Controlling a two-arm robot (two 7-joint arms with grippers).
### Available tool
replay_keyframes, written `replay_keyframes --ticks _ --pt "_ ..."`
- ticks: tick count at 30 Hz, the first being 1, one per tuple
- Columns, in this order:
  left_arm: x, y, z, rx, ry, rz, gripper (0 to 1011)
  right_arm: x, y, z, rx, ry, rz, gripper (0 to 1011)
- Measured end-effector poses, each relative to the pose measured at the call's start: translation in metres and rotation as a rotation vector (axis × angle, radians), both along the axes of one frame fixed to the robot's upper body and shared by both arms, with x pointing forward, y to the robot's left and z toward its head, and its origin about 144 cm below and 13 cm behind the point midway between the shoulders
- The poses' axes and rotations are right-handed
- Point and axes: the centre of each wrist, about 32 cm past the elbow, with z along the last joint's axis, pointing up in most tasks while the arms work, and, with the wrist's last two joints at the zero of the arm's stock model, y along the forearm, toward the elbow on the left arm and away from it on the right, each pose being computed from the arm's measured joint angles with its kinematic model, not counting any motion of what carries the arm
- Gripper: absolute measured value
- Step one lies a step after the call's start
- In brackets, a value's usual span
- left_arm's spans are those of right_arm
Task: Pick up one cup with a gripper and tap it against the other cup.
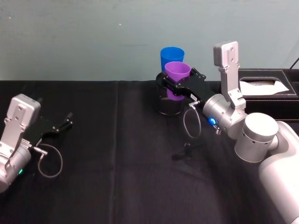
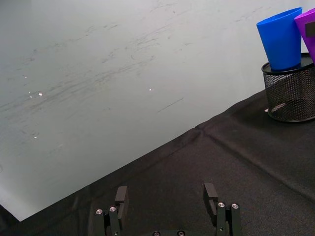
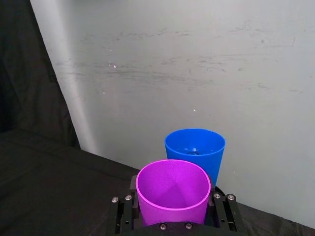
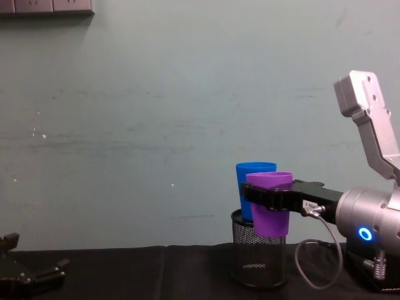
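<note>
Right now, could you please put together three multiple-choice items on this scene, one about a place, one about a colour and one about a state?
1. Where does the blue cup stand?
A. On a tissue box
B. On the black mesh pen holder
C. In the left claw

2. What colour is the cup held by the right claw?
A. Purple
B. Green
C. Red

3. What is the state of the left claw?
A. Shut on a cup
B. Shut on a cable
C. Open, holding nothing

Answers:
1. B, as the blue cup stands on top of the mesh pen holder in the left wrist view.
2. A, as the right claw grips the purple cup on both sides, lifted beside the blue one.
3. C, as the left claw has its fingers spread over bare black cloth.
</note>
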Motion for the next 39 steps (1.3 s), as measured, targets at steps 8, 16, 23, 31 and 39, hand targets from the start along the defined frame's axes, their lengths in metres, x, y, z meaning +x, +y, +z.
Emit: replay_keyframes --ticks 8,16,23,31,39 --pt "0.0 0.0 0.0 0.0 0.0 0.0 1000 -0.006 0.0 -0.002 0.007 -0.001 0.005 735" --pt "0.0 0.0 0.0 0.0 0.0 0.0 1000 -0.039 -0.002 -0.014 0.019 -0.009 0.044 734" --pt "0.0 0.0 0.0 0.0 0.0 0.0 1000 -0.068 -0.001 -0.035 -0.015 -0.03 0.057 735" --pt "0.0 0.0 0.0 0.0 0.0 0.0 1000 -0.095 -0.001 -0.074 -0.037 -0.1 0.044 734" --pt "0.0 0.0 0.0 0.0 0.0 0.0 1000 -0.102 -0.003 -0.099 -0.009 -0.069 0.045 734"
